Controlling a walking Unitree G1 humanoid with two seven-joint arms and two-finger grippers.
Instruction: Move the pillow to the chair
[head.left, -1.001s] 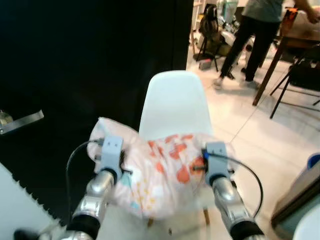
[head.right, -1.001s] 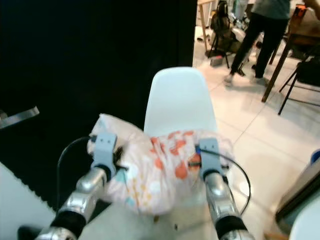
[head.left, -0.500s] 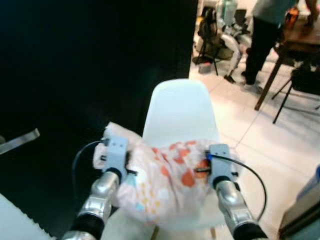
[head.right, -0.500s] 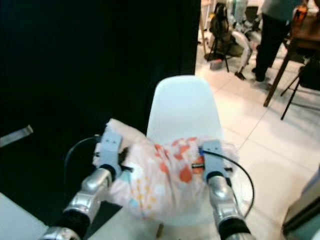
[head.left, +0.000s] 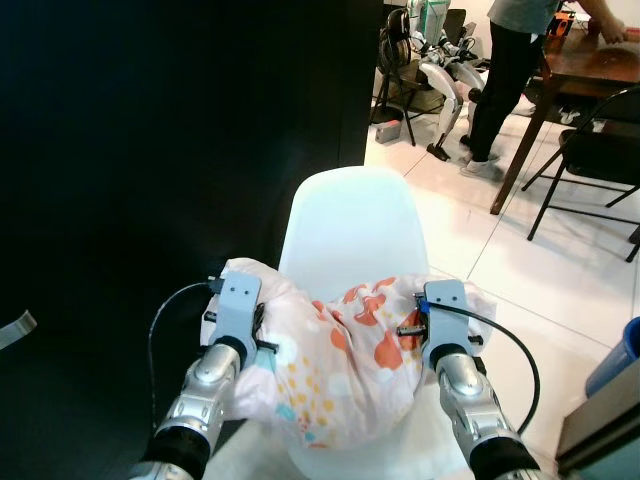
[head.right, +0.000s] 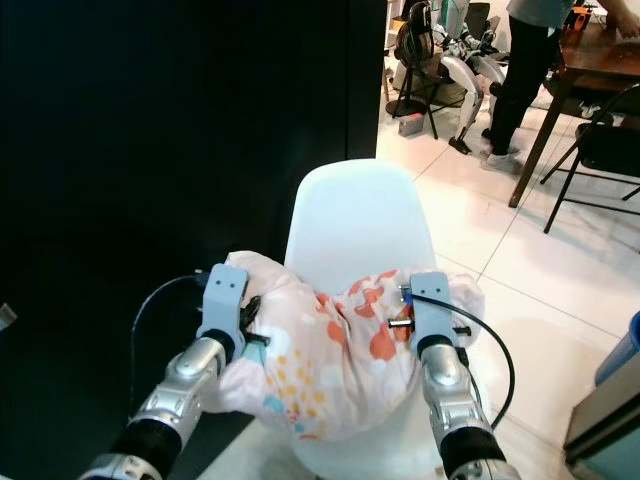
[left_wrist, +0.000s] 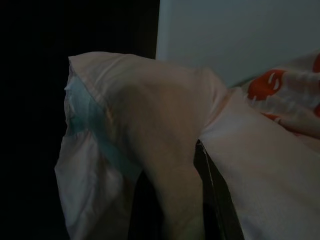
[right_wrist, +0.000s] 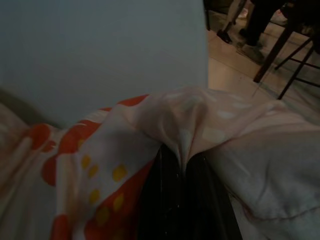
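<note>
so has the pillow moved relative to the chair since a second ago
Yes. The pillow, pinched by both the left gripper and right gripper, has come forward over the chair seat, now covering more of it.

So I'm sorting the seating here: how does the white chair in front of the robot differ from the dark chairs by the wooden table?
The white chair is a moulded one-piece shell; the dark chairs have thin metal frames and look like folding ones. The white chair has the pillow over its seat, pinched by the left gripper and right gripper; the dark chairs carry nothing I can see. All stand on the pale tiled floor.
</note>
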